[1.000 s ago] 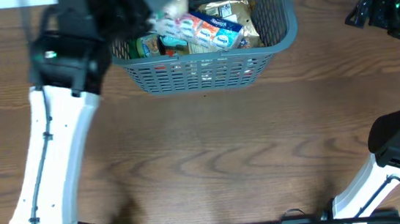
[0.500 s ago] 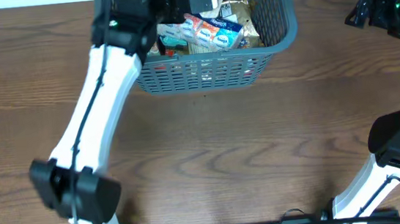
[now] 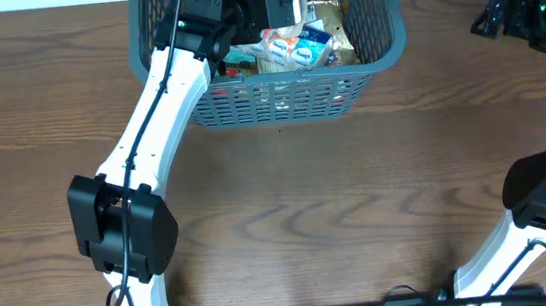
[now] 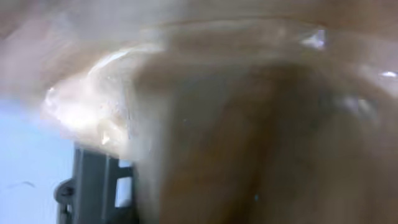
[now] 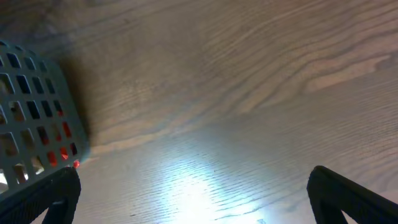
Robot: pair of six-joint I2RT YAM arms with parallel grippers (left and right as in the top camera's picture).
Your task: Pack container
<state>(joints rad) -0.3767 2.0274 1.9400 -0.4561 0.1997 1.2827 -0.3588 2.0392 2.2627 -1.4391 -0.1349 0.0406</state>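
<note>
Reaching over the near wall from the left, the left gripper (image 3: 271,0) hangs inside the basket (image 3: 273,101), which sits at the far middle of the wooden table (image 3: 288,202), its far rim cut off by the top of the overhead view. Contents noted: a blue-and-white packet (image 3: 295,46) lying across a tan bag (image 3: 331,29), with smaller green and red items in the near-left corner, partly hidden by the arm. The left wrist view is only a glossy brown blur pressed close to the lens, so I cannot tell whether the left jaws are holding something or standing apart. Judgement: the step in hand is setting an item down among the packets. To do it well, keep the wrist low over the pile, let go only once the item rests on something, then rise straight up until the fingers clear the rim before swinging out. Edges to mind: the near-left rim lies directly beneath the forearm, and the left wall is near the wrist. Open room lies over the bare wood in front of the basket. The right gripper (image 5: 193,186) is parked well apart at the far right, jaws wide, with a basket corner showing at the left of its view.
</note>
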